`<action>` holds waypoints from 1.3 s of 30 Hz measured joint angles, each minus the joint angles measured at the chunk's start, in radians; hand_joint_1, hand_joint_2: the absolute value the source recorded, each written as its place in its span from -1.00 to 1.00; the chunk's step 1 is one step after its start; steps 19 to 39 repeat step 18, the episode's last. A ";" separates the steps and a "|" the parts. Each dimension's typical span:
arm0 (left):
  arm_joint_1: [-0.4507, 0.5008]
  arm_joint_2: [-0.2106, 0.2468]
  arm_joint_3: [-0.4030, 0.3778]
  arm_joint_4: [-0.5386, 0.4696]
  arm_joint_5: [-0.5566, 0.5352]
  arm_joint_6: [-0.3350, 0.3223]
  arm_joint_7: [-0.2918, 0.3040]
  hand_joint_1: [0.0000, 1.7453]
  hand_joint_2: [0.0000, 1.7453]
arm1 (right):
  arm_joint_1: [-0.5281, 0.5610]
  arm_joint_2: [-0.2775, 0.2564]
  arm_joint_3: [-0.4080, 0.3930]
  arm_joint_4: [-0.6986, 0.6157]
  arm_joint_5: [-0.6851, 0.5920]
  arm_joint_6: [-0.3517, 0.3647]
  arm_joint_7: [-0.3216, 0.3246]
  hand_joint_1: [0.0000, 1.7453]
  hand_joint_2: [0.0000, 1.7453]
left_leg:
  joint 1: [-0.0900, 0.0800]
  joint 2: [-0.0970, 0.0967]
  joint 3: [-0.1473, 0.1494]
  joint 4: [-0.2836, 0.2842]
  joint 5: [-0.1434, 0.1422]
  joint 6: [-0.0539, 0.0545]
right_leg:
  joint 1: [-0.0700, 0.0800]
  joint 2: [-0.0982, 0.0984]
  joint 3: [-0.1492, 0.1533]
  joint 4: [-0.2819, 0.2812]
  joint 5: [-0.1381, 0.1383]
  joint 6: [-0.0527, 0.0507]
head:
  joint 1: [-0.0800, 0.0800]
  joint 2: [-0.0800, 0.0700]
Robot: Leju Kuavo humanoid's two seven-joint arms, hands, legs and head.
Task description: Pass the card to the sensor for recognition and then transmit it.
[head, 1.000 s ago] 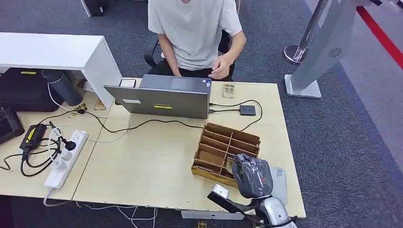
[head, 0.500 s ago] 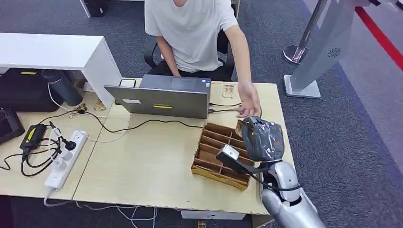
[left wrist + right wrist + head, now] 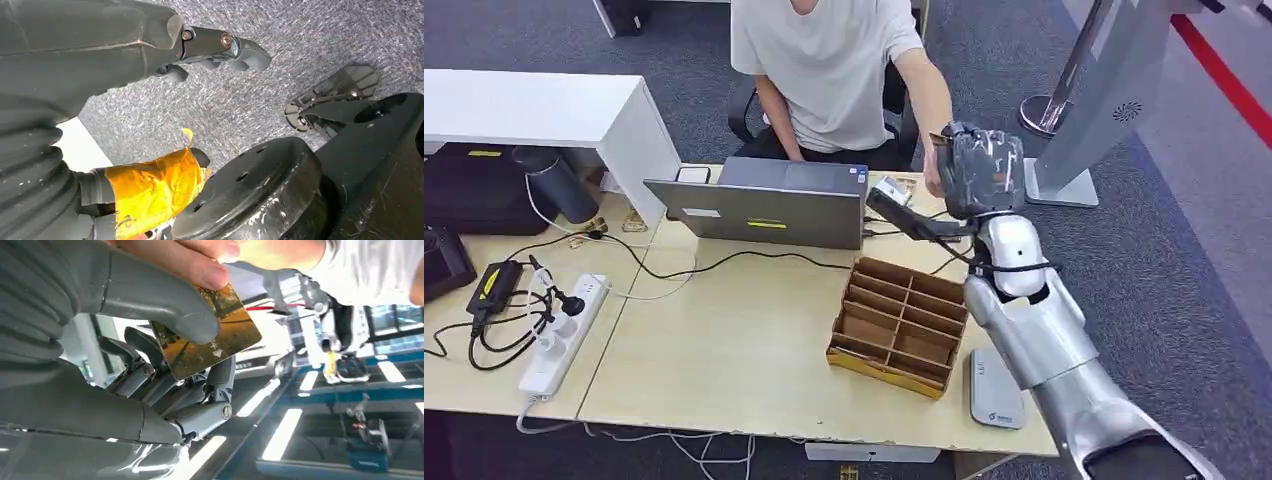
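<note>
Pinching one card [image 3: 210, 342] between right hand [image 3: 980, 170] thumb and fingers, now raised beyond the table's far right edge; meeting one person's hand [image 3: 200, 257], away from one sensor [image 3: 996, 390].

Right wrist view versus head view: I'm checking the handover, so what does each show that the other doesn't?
The right wrist view alone shows the grip: the thumb presses the yellow-brown card against the fingers, and a person's fingertips touch its edge.

The head view alone shows the setting: the raised right hand over the desk's far edge, the laptop, the wooden organizer and the grey sensor pad.

Both show the right hand meeting the person's hand.
</note>
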State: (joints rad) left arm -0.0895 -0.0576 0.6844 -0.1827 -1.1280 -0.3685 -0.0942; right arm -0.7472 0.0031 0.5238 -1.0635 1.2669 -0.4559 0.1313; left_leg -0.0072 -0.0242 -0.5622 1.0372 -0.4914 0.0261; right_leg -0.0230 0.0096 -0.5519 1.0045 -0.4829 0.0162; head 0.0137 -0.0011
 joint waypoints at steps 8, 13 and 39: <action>0.000 0.000 0.000 0.000 0.006 -0.006 0.009 -1.00 1.00 | -0.034 0.014 0.001 0.085 0.000 -0.004 0.001 1.00 1.00 | 0.000 -0.001 -0.003 0.000 0.000 0.000 | 0.000 -0.001 -0.003 0.000 0.000 0.000 | 0.000 0.000; 0.000 0.000 -0.001 0.000 0.019 -0.023 0.011 -1.00 1.00 | -0.046 0.024 0.003 0.110 0.001 0.000 0.001 -1.00 1.00 | 0.000 -0.001 -0.005 0.000 0.000 0.000 | 0.000 -0.001 -0.005 0.000 0.000 0.000 | 0.000 0.000; -0.001 -0.001 -0.001 0.000 0.025 -0.027 0.010 -1.00 1.00 | -0.049 0.032 0.015 0.127 0.023 0.006 0.011 -1.00 1.00 | 0.000 -0.001 -0.006 0.000 0.000 0.000 | 0.000 -0.001 -0.006 0.000 0.000 0.000 | 0.000 0.000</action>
